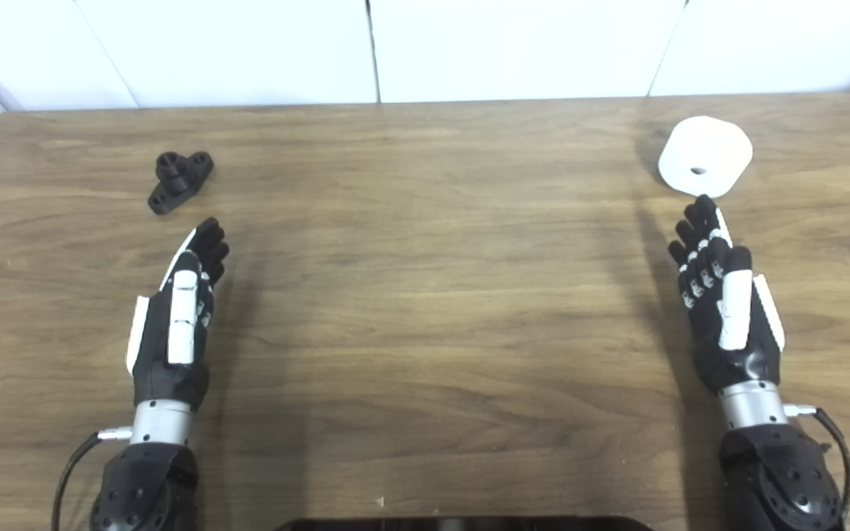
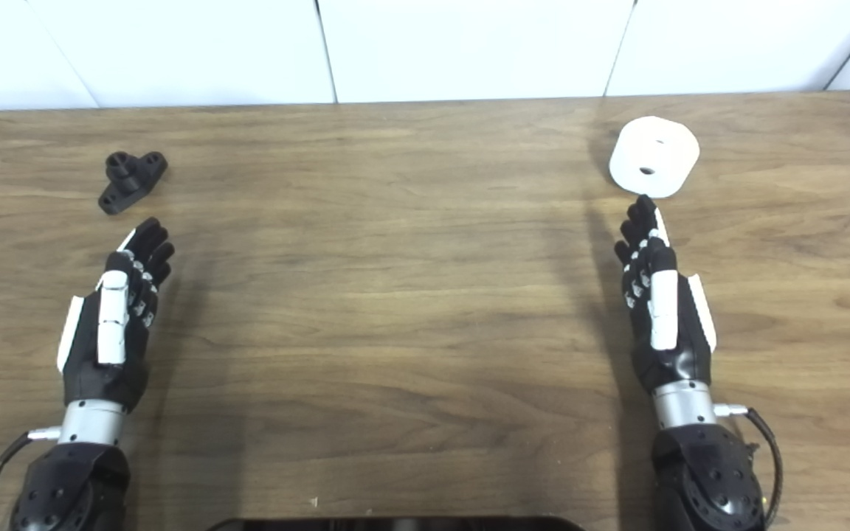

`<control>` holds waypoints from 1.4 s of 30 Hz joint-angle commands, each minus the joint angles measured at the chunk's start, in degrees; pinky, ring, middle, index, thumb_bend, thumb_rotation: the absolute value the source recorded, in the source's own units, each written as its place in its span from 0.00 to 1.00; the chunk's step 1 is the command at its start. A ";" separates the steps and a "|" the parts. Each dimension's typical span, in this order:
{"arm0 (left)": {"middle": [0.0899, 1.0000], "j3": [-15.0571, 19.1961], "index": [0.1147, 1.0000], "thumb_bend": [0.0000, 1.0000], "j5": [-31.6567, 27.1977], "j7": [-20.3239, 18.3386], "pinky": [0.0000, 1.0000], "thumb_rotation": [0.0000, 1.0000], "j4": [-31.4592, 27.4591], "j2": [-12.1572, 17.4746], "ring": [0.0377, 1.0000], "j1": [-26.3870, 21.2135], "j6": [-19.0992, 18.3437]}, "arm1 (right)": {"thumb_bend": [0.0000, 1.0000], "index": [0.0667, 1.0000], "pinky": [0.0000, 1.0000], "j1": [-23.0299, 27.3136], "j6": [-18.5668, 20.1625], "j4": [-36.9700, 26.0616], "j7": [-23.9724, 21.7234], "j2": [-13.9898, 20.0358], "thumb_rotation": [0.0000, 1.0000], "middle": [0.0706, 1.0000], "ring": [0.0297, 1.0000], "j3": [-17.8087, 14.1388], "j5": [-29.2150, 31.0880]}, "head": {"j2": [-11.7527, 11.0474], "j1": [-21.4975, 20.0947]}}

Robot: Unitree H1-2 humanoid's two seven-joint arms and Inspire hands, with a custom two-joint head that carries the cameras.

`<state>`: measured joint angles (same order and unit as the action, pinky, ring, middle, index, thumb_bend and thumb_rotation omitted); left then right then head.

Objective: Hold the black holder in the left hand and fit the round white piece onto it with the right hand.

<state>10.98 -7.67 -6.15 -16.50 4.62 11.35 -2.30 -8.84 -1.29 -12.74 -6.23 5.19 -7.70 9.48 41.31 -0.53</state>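
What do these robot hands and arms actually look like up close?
Both the left hand and right hand are black with white panels along the thumb and outer edge, plus small pale marks on the fingers. Each joins a shiny silver wrist cuff, then a bulky black forearm dotted with screws. A thin black cable loops from each wrist.

You have a brown wood-grain worktop [image 1: 425, 310] with a smooth, faintly sheened finish. The small black holder [image 1: 180, 179] looks like matt plastic. The round white piece [image 1: 705, 155] with a centre hole also looks matt, its material hard to tell. Your left hand [image 1: 178, 317] and right hand [image 1: 724, 306] wear matt black shells with white plastic panels, and each wrist has a brushed silver metal collar [image 1: 752, 404].
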 commanded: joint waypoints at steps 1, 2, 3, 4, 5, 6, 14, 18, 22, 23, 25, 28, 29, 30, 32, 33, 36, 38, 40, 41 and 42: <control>0.94 -0.07 0.91 0.48 -0.54 0.37 0.97 0.93 -0.90 0.29 0.94 0.70 2.67 | 0.60 1.00 1.00 -0.75 -2.93 -1.12 -0.79 0.87 1.00 1.00 1.00 0.10 0.68 | 0.00 -0.02; 0.94 -0.14 0.91 0.48 -0.49 0.38 0.97 0.93 -0.85 0.27 0.94 0.79 2.83 | 0.60 1.00 1.00 -0.80 -3.09 -0.94 -0.88 0.93 1.00 1.00 1.00 0.10 0.75 | -0.22 0.09; 0.94 -0.19 0.90 0.48 -0.48 0.39 0.97 0.94 -0.83 0.26 0.93 0.84 2.90 | 0.60 1.00 1.00 -0.85 -3.20 -0.84 -0.92 0.95 1.00 1.00 1.00 0.09 0.79 | -0.22 0.09; 0.93 -0.22 0.91 0.48 -0.40 0.49 0.97 0.93 -0.89 0.22 0.93 0.88 2.80 | 0.60 1.00 1.00 -0.87 -3.35 -0.72 -0.92 0.96 1.00 1.00 1.00 0.07 0.74 | -0.22 0.09; 0.93 -0.24 0.91 0.48 -0.36 0.55 0.97 0.93 -0.93 0.21 0.93 0.89 2.73 | 0.60 1.00 1.00 -0.88 -3.52 -0.61 -0.97 1.00 1.00 1.00 1.00 0.07 0.62 | -0.22 0.09; 0.93 -0.26 0.91 0.47 -0.39 0.59 0.97 0.93 -0.97 0.23 0.93 0.89 2.67 | 0.61 1.00 1.00 -0.89 -3.57 -0.56 -1.01 1.00 1.00 1.00 1.00 0.05 0.55 | -0.22 0.09; 0.93 -0.48 0.91 0.46 -0.13 0.93 0.98 0.94 -0.85 0.32 0.92 1.00 3.07 | 0.60 1.00 1.00 -0.71 -4.12 0.05 -1.02 0.78 1.00 1.00 1.00 -0.17 0.75 | -0.62 0.18; 0.93 -0.64 0.91 0.45 0.46 1.24 0.97 0.95 -1.13 0.31 0.93 1.12 2.71 | 0.59 1.00 1.00 -0.82 -4.18 -0.02 -0.99 0.77 1.00 1.00 1.00 -0.16 0.68 | -0.77 0.44; 0.93 -0.91 0.91 0.46 0.83 1.38 0.98 0.96 -1.23 0.11 0.93 1.40 3.00 | 0.60 1.00 1.00 -1.11 -3.83 -0.18 -0.99 1.01 1.00 1.00 1.00 -0.27 0.61 | -1.25 1.37; 0.93 -1.03 0.91 0.46 1.09 1.53 0.98 0.95 -1.34 0.00 0.93 1.49 2.88 | 0.60 1.00 1.00 -1.19 -3.83 -0.14 -1.08 1.12 1.00 1.00 1.00 -0.32 0.72 | -1.67 2.31; 0.93 -1.31 0.91 0.45 1.58 1.77 0.97 0.96 -1.43 -0.19 0.92 1.60 2.86 | 0.59 1.00 1.00 -1.29 -3.85 -0.07 -1.19 1.26 1.00 1.00 1.00 -0.44 0.86 | -1.99 3.17; 0.93 -1.84 0.91 0.44 2.15 2.16 0.97 0.96 -1.25 -0.57 0.92 1.67 3.00 | 0.59 1.00 1.00 -1.47 -3.68 0.11 -1.31 1.45 1.00 1.00 1.00 -0.76 1.22 | -3.04 5.21; 0.93 -2.08 0.91 0.44 2.34 2.32 0.97 0.96 -1.14 -0.76 0.92 1.75 3.12 | 0.59 1.00 1.00 -1.51 -4.03 0.45 -1.57 1.66 1.00 1.00 1.00 -0.87 1.43 | -4.10 6.39; 0.93 -2.28 0.91 0.44 2.37 2.46 0.97 0.96 -1.03 -1.01 0.93 1.85 3.21 | 0.58 1.00 1.00 -1.53 -4.48 0.88 -1.88 1.88 1.00 1.00 1.00 -0.99 1.70 | -4.67 7.22; 0.94 -2.65 0.91 0.44 2.63 2.73 0.96 0.94 -0.67 -1.47 0.93 2.01 3.62 | 0.58 1.00 1.00 -1.56 -5.31 1.77 -2.40 2.20 1.00 1.00 1.00 -1.25 2.13 | -6.04 8.94; 0.94 -2.88 0.91 0.44 2.93 2.94 0.96 0.94 -0.44 -1.78 0.94 2.09 4.00 | 0.58 1.00 1.00 -1.59 -5.79 2.26 -2.69 2.38 1.00 1.00 1.00 -1.39 2.38 | -7.01 10.01; 0.95 -3.80 0.92 0.43 3.79 3.39 0.95 0.93 0.50 -2.07 0.95 2.27 5.35 | 0.58 1.00 1.00 -1.52 -7.66 4.00 -3.66 2.95 1.00 1.00 1.00 -1.71 3.05 | -8.46 11.90; 0.96 -4.35 0.92 0.43 4.07 3.63 0.96 0.93 1.52 -2.14 0.96 2.22 6.32 | 0.59 1.00 1.00 -1.27 -8.73 5.42 -4.00 3.36 1.00 1.00 1.00 -1.81 3.24 | -9.45 13.04; 0.96 -4.92 0.93 0.43 4.63 3.94 0.96 0.94 2.37 -2.22 0.97 2.14 6.95 | 0.59 1.00 1.00 -1.05 -9.37 6.68 -4.06 3.74 1.00 1.00 1.00 -1.90 3.28 | -10.02 13.78; 0.97 -5.21 0.94 0.43 4.94 4.14 0.97 0.94 2.82 -2.31 0.97 2.06 7.33 | 0.59 1.00 1.00 -0.93 -9.57 7.28 -3.98 3.95 1.00 1.00 1.00 -1.93 3.30 | -10.72 14.54; 0.97 -5.47 0.94 0.43 5.23 4.34 0.97 0.94 3.39 -2.42 0.97 1.96 7.79 | 0.60 1.00 1.00 -0.81 -9.78 7.87 -4.05 4.23 1.00 1.00 1.00 -1.90 3.49 | -11.26 15.12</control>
<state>5.90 -3.06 -2.44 -12.61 3.35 11.68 2.79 -8.59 -9.14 -8.02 -9.65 9.27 -9.26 12.35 30.59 13.97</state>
